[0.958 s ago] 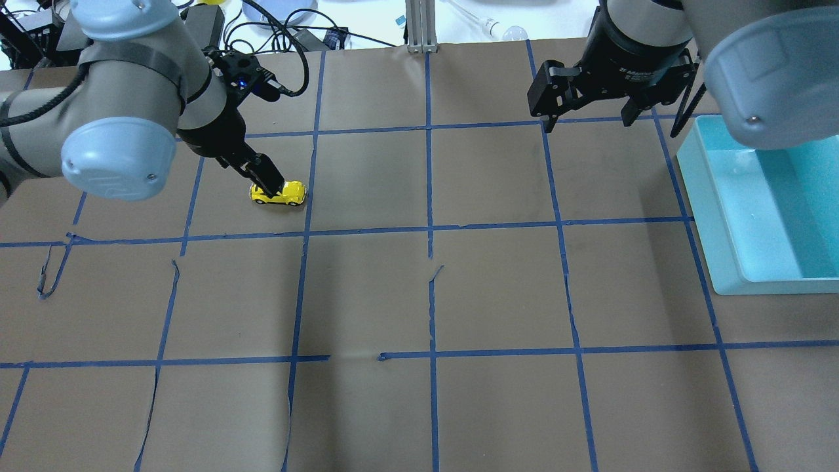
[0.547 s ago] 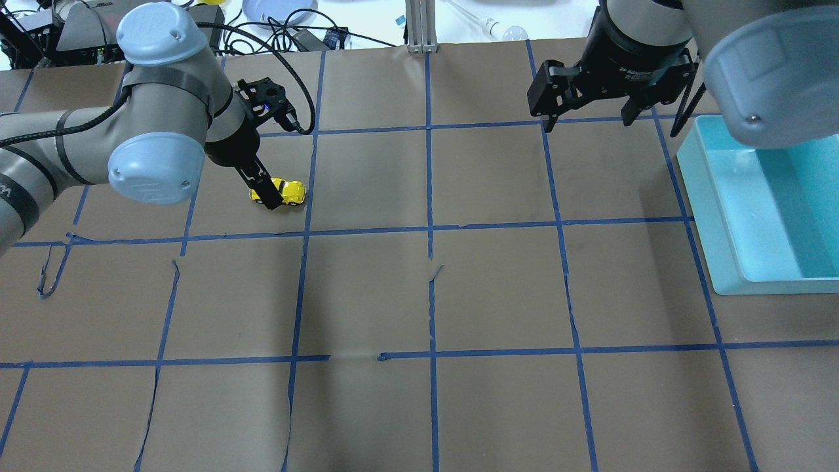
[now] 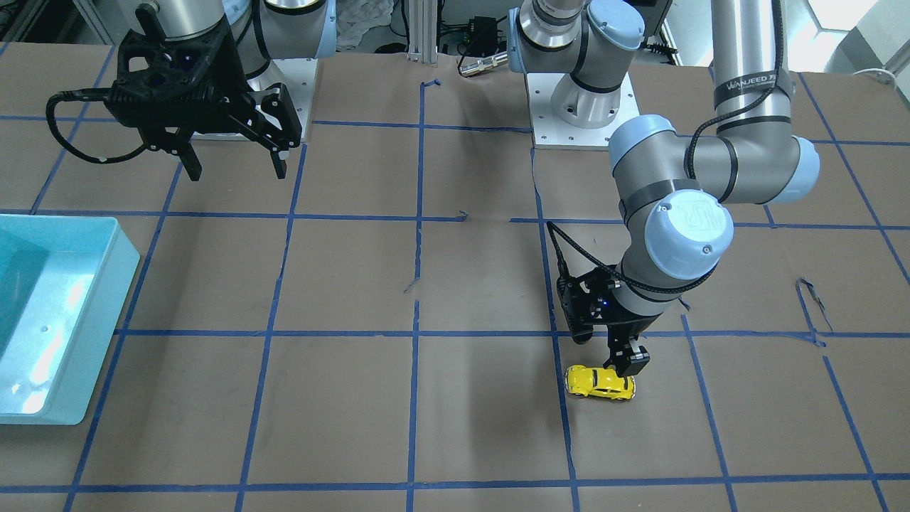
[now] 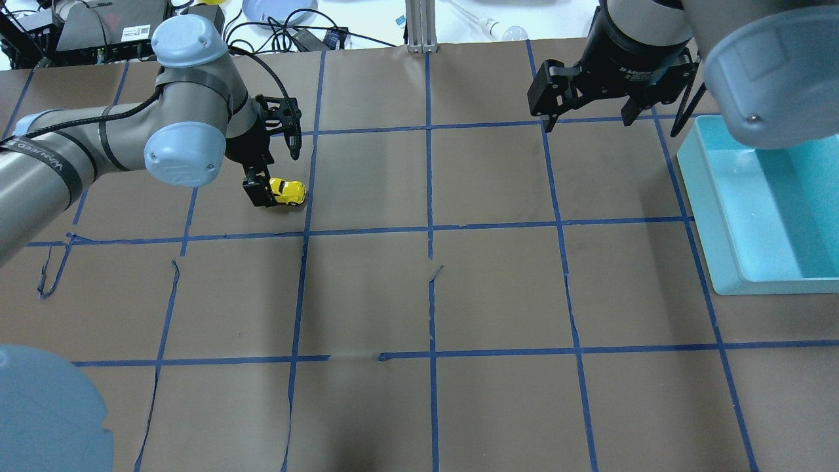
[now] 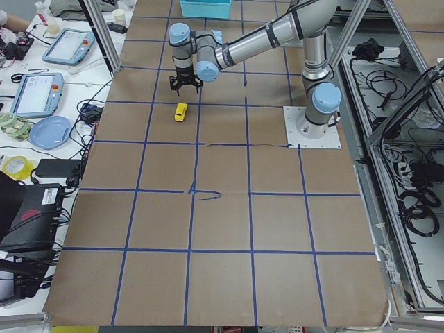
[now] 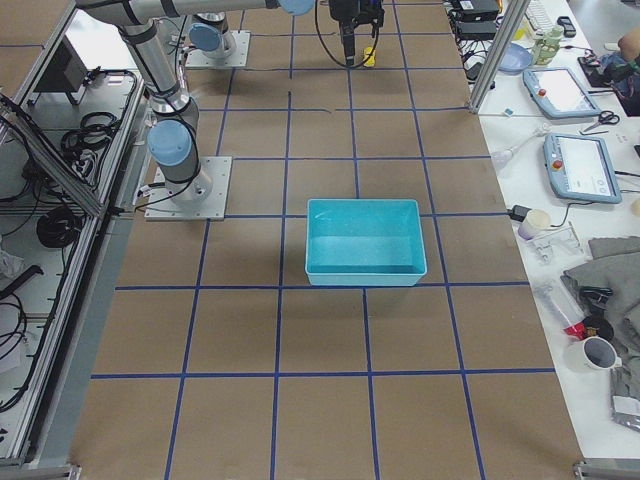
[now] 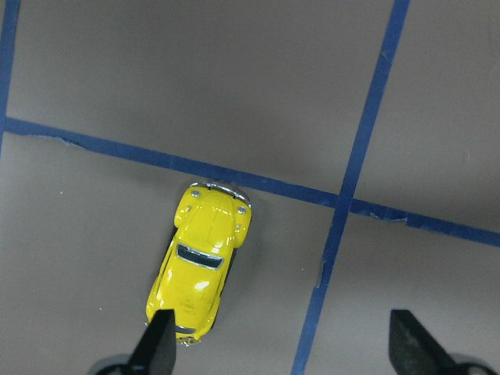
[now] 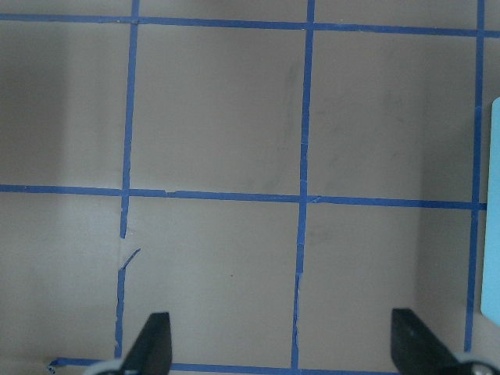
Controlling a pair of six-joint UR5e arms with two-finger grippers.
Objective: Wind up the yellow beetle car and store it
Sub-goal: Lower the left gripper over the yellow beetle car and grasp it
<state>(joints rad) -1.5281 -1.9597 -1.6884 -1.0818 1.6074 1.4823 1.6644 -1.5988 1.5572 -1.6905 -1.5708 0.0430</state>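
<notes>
The yellow toy car [image 7: 200, 262] stands on its wheels on the brown table [image 4: 498, 295], inside a square of blue tape [image 7: 367, 148] and well apart from the teal bin [image 4: 711, 216]. The left tool [image 7: 287, 348] is above it with its fingers spread wide, and the car lies well below the fingertips. The right tool [image 4: 590, 119] hangs spread and empty near the bin.

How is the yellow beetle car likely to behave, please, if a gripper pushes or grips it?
On wheels on flat paper, the yellow beetle car would probably roll if nudged lengthwise. Its glossy, rounded body may slip from the open left gripper when squeezed. Tiny, so likely light.
</notes>
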